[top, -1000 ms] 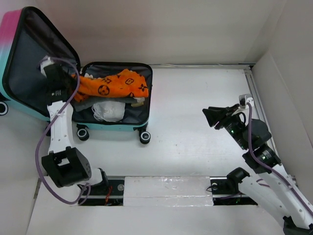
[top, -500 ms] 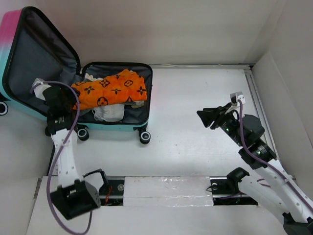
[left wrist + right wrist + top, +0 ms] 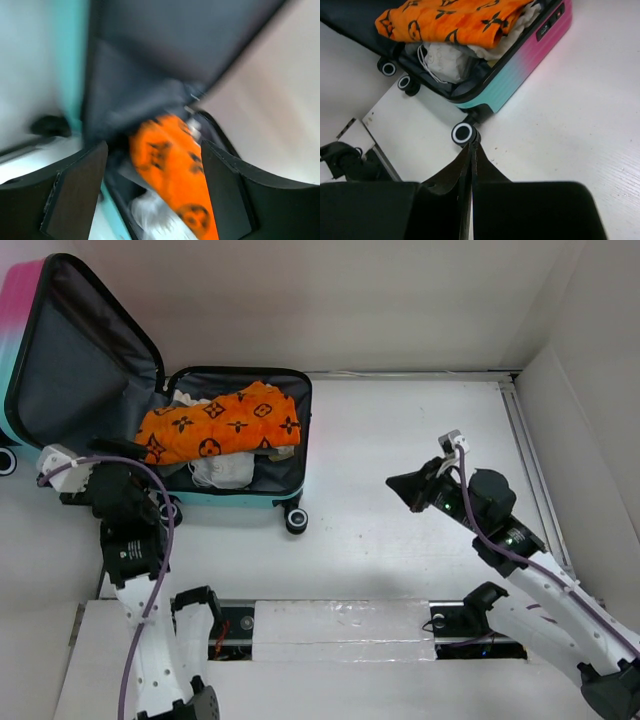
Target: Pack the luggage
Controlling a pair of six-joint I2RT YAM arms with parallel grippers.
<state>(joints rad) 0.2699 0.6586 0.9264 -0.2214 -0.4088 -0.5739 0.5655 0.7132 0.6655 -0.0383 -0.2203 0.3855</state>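
Observation:
The luggage (image 3: 235, 488) lies open at the far left, its dark-lined lid (image 3: 80, 350) standing up. An orange cloth with black prints (image 3: 220, 425) lies across the base, over a white bundle (image 3: 225, 470). My left gripper (image 3: 152, 498) sits just off the suitcase's near left corner; in the left wrist view it (image 3: 155, 200) is open and holds nothing, with the blurred orange cloth (image 3: 170, 165) beyond it. My right gripper (image 3: 402, 486) hovers over bare table to the right of the case, shut and empty. Its tips (image 3: 471, 150) point at a black-and-white wheel (image 3: 462, 133) below the pink-turquoise shell (image 3: 520, 75).
White walls close the table at the back and right (image 3: 590, 390). The arms' mounting rail (image 3: 330, 625) runs along the near edge. Suitcase wheels (image 3: 295, 520) stick out toward me. Bare white tabletop (image 3: 400, 430) lies between the case and the right arm.
My left gripper let go of the orange cloth, opened and drew back toward me out of the suitcase. My right gripper moved left toward the case and shut.

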